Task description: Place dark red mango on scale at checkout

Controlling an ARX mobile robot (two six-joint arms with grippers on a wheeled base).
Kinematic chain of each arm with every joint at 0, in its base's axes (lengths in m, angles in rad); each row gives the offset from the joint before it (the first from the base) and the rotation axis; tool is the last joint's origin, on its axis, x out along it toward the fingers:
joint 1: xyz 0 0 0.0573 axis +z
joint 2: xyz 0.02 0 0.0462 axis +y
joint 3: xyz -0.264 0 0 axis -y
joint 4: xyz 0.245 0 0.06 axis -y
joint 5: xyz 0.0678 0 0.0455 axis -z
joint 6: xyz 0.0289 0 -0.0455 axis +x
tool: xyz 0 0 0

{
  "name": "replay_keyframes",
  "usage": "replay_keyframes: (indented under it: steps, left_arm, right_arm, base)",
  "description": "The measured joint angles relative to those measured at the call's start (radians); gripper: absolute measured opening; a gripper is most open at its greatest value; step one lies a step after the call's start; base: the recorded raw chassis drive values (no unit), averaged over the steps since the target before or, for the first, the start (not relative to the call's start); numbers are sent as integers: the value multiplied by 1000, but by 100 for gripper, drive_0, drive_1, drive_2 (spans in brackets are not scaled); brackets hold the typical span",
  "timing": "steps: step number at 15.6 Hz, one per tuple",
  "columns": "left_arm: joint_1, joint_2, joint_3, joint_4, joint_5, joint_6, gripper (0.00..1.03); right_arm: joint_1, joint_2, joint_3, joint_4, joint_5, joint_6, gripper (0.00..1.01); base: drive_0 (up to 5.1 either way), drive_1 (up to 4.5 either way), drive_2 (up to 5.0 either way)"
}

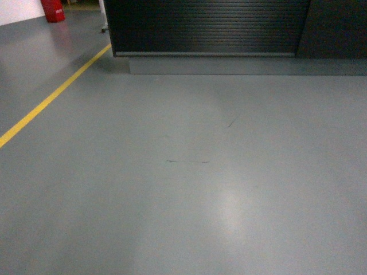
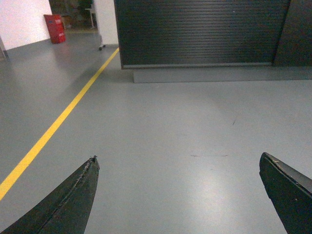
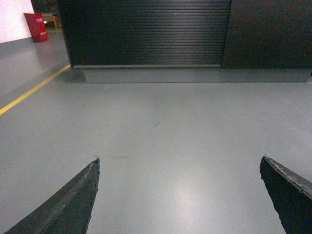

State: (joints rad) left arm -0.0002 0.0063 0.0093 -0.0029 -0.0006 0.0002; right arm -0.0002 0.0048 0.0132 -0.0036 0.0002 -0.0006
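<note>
Both pincers wide apart, checkout ahead.

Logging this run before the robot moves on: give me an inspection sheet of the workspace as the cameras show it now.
Surface: grey floor, glossy, with a few thin dark scuffs.
Job's things: checkout ahead, only its ribbed black front in view; mango and scale not seen.
Clutter: nothing seen on the floor ahead.
Grippers: left gripper open and empty; right gripper open and empty.
Cables: nothing seen.
Surroundings: yellow line running along the floor on the left; red object far left; plain dark panel right of the ribbed front.
</note>
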Motion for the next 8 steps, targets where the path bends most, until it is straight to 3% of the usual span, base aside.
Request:
replay_keyframes:
  steps: [7,8]
  left_arm:
    - [0,0,0,0,0,0,98]
    - [0,0,0,0,0,0,98]
  right_arm:
    - [0,0,0,0,0,0,98]
    - [0,0,0,0,0,0,98]
  base:
    - [0,0,0]
    - [3,297,-290]
